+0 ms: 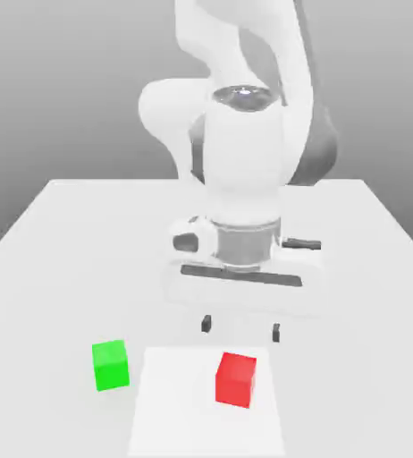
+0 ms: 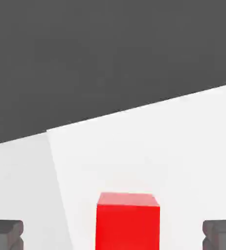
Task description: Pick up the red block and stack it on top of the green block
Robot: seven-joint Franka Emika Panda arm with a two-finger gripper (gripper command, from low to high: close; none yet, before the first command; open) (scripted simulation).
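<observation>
The red block (image 1: 236, 378) rests on a white sheet (image 1: 174, 411) near the table's front. About a hand's width toward the exterior view's left, the green block (image 1: 110, 364) sits on the table. My gripper (image 1: 241, 327) hovers open just behind and above the red block, its two dark fingertips (image 1: 207, 323) spread wide with nothing between them. In the hand view the red block (image 2: 128, 222) lies between the two fingertips (image 2: 6, 234), touching neither.
The white table (image 1: 58, 250) stretches behind the blocks. The arm's bulky white body (image 1: 241, 179) stands over the table's middle. Beyond the table's far edge the hand view shows dark floor (image 2: 110, 53).
</observation>
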